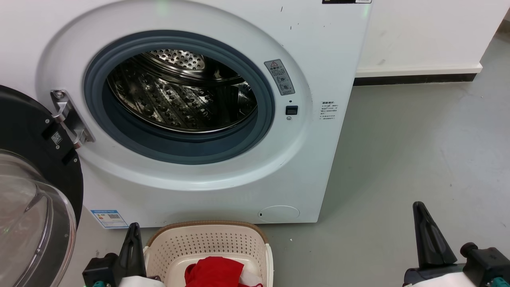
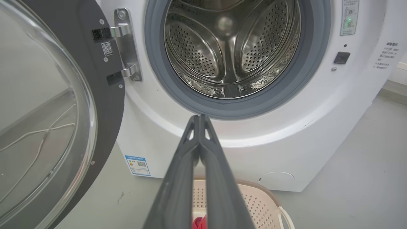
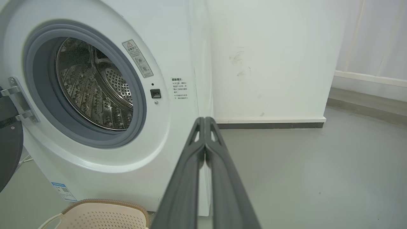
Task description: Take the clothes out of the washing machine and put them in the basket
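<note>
Though cropped, clothes (image 1: 215, 272) in basket (image 1: 207, 242).

Smooth grey floor (image 1: 418, 151) spreads out on the right, meeting a scuffed white wall (image 1: 422, 32) with a dark skirting strip (image 1: 414, 79) far back.

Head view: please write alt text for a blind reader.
A white front-loading washing machine stands with its door swung open to the left and its steel drum looking empty. On the floor before it, a cream basket holds red clothes, between the left gripper and the right gripper.
</note>
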`<state>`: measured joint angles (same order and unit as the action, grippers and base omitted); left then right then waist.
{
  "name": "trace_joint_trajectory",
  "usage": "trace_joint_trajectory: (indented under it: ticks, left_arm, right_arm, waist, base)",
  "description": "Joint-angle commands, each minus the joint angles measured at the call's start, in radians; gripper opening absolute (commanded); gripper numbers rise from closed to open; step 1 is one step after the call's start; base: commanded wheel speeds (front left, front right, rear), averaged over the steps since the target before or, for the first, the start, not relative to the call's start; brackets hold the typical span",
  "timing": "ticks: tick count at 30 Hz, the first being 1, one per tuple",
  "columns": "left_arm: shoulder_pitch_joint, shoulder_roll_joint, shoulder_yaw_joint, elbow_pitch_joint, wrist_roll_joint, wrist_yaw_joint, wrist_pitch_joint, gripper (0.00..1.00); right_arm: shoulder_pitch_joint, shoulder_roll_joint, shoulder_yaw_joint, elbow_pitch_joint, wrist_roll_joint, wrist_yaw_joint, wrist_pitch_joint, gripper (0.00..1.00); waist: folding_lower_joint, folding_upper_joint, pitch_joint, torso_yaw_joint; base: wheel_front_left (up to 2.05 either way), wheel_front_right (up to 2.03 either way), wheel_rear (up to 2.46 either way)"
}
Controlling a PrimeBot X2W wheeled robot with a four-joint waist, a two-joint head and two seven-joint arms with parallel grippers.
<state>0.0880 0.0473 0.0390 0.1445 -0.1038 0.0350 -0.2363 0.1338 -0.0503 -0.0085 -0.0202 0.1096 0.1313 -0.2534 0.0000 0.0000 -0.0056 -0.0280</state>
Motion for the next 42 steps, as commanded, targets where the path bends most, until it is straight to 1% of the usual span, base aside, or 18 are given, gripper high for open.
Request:
trace_joint_trajectory:
  ticks: [1,10,19,29,42]
  left_arm:
    - [-0.022,0.001,0.008,-0.009,-0.032,-0.005,0.006,0.00]
    - [-0.041,0.002,0.013,0.000,-0.217,-0.026,0.046,0.00]
    - [-0.061,0.002,0.019,0.011,-0.382,-0.043,0.083,0.00]
    - [-0.082,0.002,0.027,0.023,-0.547,-0.062,0.122,0.00]
    - [-0.107,0.003,0.037,0.037,-0.736,-0.083,0.167,0.00]
  right_arm:
    - [-0.010,-0.005,0.001,-0.010,0.039,0.000,0.004,0.00]
    - [-0.043,-0.017,0.004,0.026,0.236,0.000,0.036,0.00]
    - [-0.070,-0.025,0.004,0.055,0.410,0.000,0.067,0.00]
    - [-0.096,-0.032,0.001,0.085,0.581,0.000,0.101,0.00]
    - [-0.125,-0.037,-0.006,0.119,0.774,0.000,0.142,0.00]
  waist:
    - [0.0000,0.0000,0.000,0.000]
    - [0.0000,0.0000,0.001,0.002]
    - [0.0000,0.0000,0.001,0.004]
    - [0.0000,0.0000,0.002,0.007]
    - [0.0000,0.0000,0.003,0.010]
  base:
    - [0.00,0.00,0.00]
    - [0.00,0.00,0.00]
    - [0.00,0.00,0.00]
    - [0.00,0.00,0.00]
    - [0.00,0.00,0.00]
